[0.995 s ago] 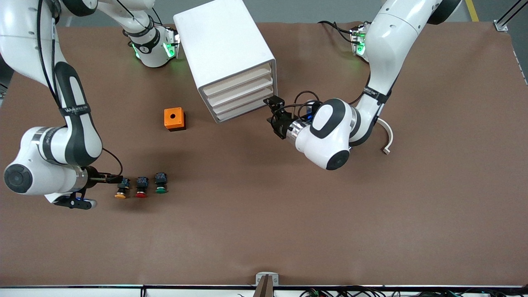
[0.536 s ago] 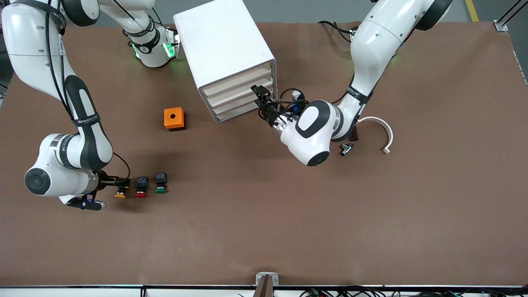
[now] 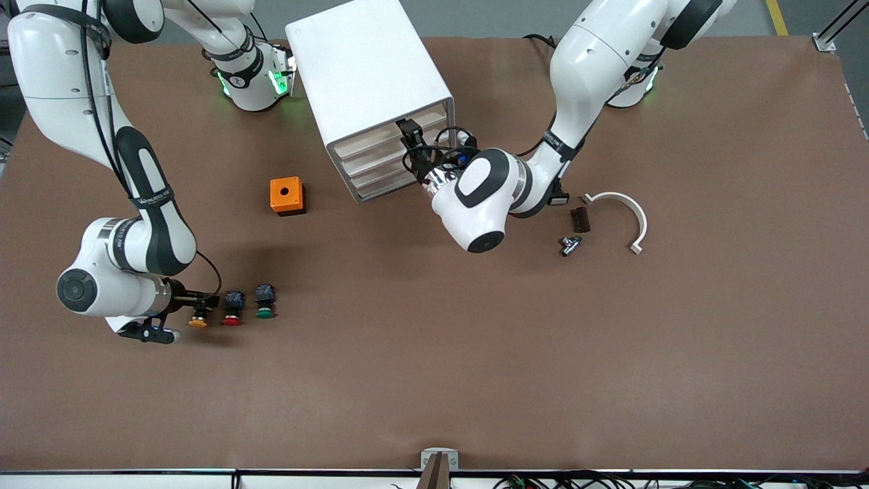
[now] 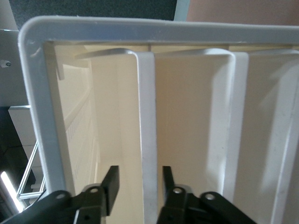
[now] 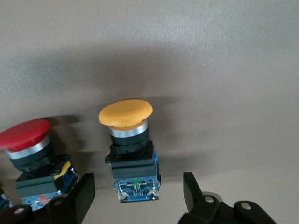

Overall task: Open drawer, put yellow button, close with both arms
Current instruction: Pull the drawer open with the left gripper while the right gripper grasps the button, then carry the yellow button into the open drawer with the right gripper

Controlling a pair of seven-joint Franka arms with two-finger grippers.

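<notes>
Right gripper point(image 5: 135, 196) low at yellow button point(image 3: 198, 318), spread, fingers either side of button body, not pinching. Button on worktop, well nearer front camera than cabinet point(image 3: 370, 88), beside red button point(image 3: 233, 314). Left gripper point(image 4: 138, 186) spread, straddling drawer point(image 3: 380, 139) front lip at cabinet top. Drawer shut.

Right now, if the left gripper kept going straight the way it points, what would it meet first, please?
Most likely the drawer: the open left gripper has its fingers either side of the front lip, so the lip would slide between them.
</notes>
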